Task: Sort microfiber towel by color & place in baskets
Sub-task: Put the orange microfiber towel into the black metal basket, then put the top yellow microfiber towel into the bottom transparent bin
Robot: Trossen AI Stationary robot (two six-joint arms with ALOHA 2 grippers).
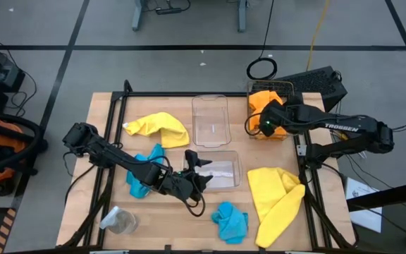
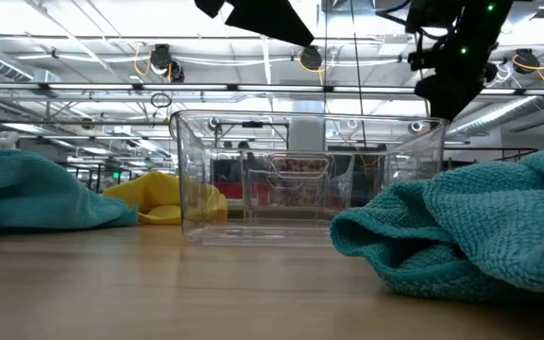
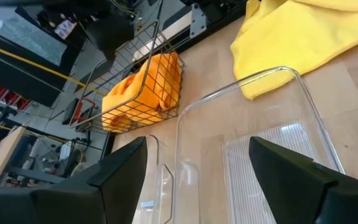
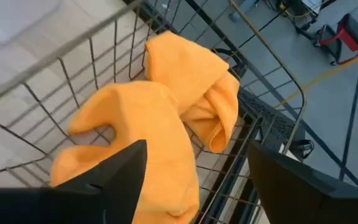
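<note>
Two orange towels (image 4: 197, 81) lie in the dark wire basket (image 1: 288, 87). My right gripper (image 4: 194, 149) hangs open and empty just above them (image 1: 261, 121). My left gripper (image 1: 201, 169) is open and empty at the left end of the nearer clear bin (image 1: 224, 173), its fingers standing over the bin's rim (image 3: 241, 84). A second clear bin (image 1: 210, 121) stands behind it. One yellow towel (image 1: 159, 128) lies at the far left, another (image 1: 273, 201) at the near right. One turquoise towel (image 1: 146, 173) lies partly under my left arm, another (image 1: 230, 221) near the front edge.
A small clear plastic jar (image 1: 122, 222) lies at the near left. Black rails run along the table's left, far and right sides. A dark keyboard-like object (image 1: 319, 81) sits behind the wire basket. Bare wood shows between the bins and the front edge.
</note>
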